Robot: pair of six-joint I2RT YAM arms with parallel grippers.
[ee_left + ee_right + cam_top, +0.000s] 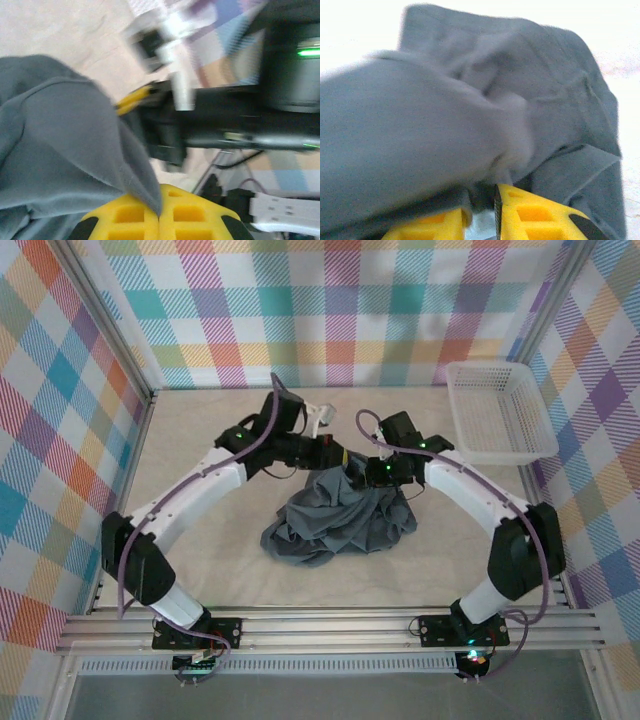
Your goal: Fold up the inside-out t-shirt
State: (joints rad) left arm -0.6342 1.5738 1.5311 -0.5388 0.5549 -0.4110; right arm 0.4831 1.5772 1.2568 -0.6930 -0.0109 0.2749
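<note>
The left arm holds the bunched t-shirt (340, 520) up over the middle of the table (200, 430).
The left fingers (192, 212) are pressed together on a fold of fabric, and the right fingers (535, 215) are part open at the cloth, close beside them. To do this well, I'd get both grips firm, draw the arms apart evenly and let the shirt hang open before laying it flat.

Bright, even light, soft shadows — the 2 wrist views blurred, pale beige tabletop (350, 35) glaring white.
</note>
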